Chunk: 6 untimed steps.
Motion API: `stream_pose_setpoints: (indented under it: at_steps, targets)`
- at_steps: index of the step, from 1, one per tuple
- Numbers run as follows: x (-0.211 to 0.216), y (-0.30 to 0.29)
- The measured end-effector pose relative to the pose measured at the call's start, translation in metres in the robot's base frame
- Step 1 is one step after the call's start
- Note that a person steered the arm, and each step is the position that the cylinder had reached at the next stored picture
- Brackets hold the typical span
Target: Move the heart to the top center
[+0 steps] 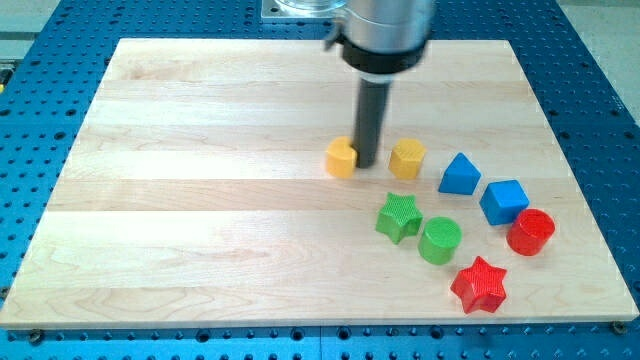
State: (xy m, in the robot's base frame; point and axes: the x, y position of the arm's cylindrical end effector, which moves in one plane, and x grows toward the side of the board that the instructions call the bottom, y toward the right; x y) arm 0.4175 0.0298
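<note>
My tip point(367, 165) rests on the wooden board point(200, 200) a little right of centre, between two yellow blocks. The left yellow block point(342, 157) looks like the heart and touches the tip's left side. The right yellow block point(407, 158) is a rounded polygon, a short gap to the tip's right. The rod rises straight up to the arm's dark collar point(385, 45) at the view's top.
To the tip's lower right lie a blue triangle point(459, 175), a blue cube point(503, 201), a red cylinder point(530, 232), a red star point(479, 284), a green star point(399, 216) and a green cylinder point(440, 240). A blue perforated table surrounds the board.
</note>
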Motion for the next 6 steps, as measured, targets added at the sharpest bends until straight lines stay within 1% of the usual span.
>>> stream_pose_setpoints:
  at_steps: [1, 2, 3, 4, 5, 6]
  targets:
    - [0.067, 0.006]
    - [0.075, -0.049]
    - [0.012, -0.004]
    - [-0.059, 0.009]
    - [-0.037, 0.029]
    - [-0.016, -0.016]
